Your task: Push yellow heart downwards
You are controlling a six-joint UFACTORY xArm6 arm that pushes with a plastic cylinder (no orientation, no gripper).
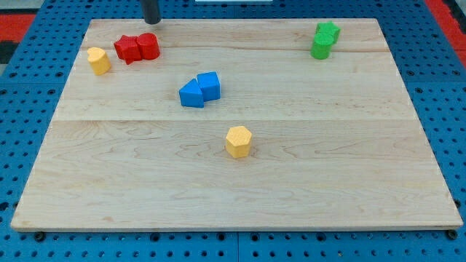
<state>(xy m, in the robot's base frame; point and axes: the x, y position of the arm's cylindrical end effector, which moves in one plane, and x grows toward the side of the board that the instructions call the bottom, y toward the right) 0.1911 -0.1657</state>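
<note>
A yellow block [99, 60], probably the heart, sits near the board's upper left edge. A second yellow block [238, 141], a hexagon, sits just below the board's middle. My tip [151, 22] is at the view's top, just above the two red blocks and to the upper right of the yellow heart, touching neither. The rod's upper part is cut off by the frame.
Two red blocks [128, 49] [148, 46] touch each other just right of the yellow heart. Two blue blocks [192, 94] [209, 85] touch near the middle. A green star [327, 32] and another green block [321, 46] are at the upper right. The wooden board [233, 189] lies on a blue pegboard.
</note>
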